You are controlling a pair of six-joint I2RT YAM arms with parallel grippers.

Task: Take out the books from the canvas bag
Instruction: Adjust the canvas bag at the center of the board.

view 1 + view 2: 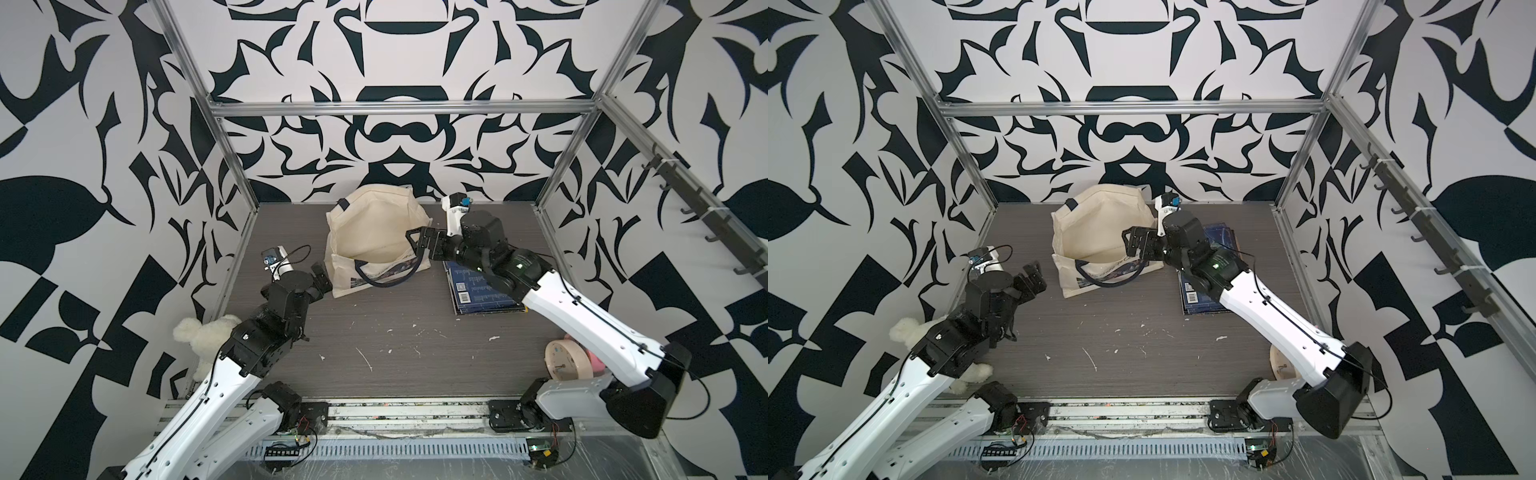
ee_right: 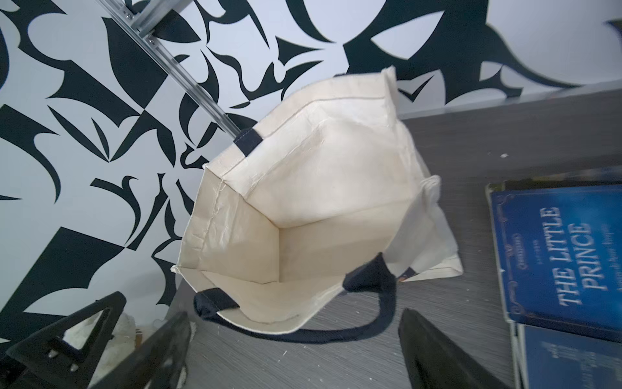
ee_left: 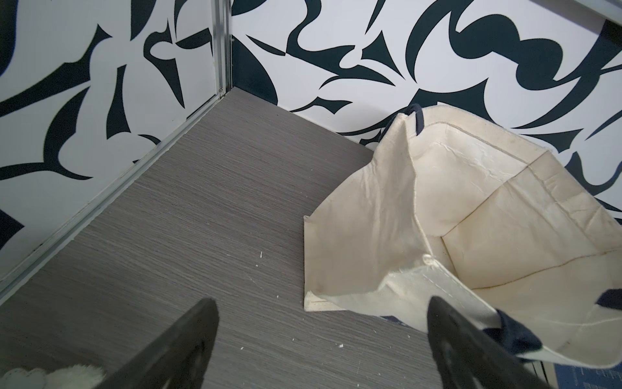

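The cream canvas bag stands open at the back of the table, a navy handle hanging over its front. In the right wrist view the bag shows only bare fabric inside. Dark blue books lie stacked flat on the table to its right, partly under my right arm; the top cover reads "The Little Prince". My right gripper is open and empty at the bag's right rim. My left gripper is open and empty beside the bag's left lower corner.
A white plush bear lies at the left edge beneath my left arm. A round cream and pink object sits front right by the right arm's base. Patterned walls and metal posts close in three sides; a hook rail runs along the right wall.
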